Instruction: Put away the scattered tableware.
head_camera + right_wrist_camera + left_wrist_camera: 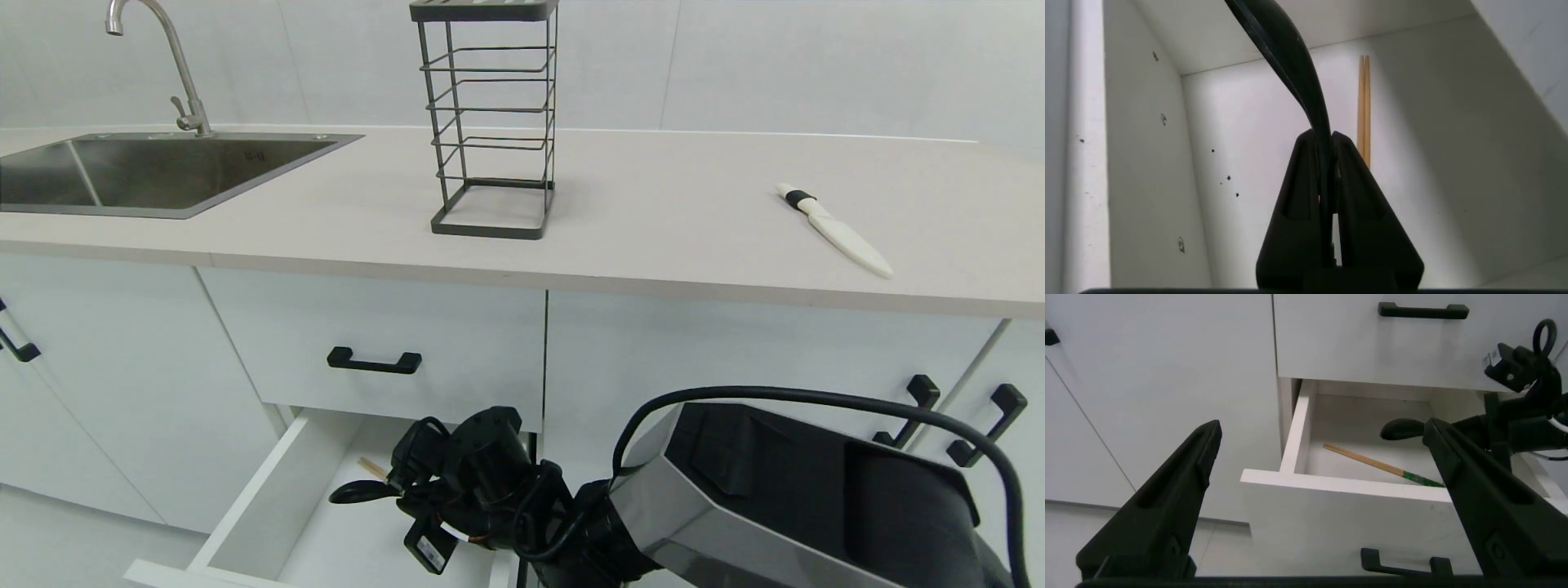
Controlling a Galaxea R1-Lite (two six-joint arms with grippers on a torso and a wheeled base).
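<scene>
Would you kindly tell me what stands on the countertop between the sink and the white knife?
The tall wire rack stands on the countertop between the sink and the white knife, apart from both. This shows in the head view.

Holds the bulky black-and-grey right arm (775, 506) low, angled down toward the robot's left, with the cabled black wrist (490, 461) at its end. Clamps the black right gripper (1323, 147) on a slim glossy black spoon (1290, 57), fingers pressed together, spoon sticking out past the tips. Has the black left gripper (1321, 429) pointed forward and spread wide, long tapered fingers (1167, 506) well apart, gripping nothing.
</scene>
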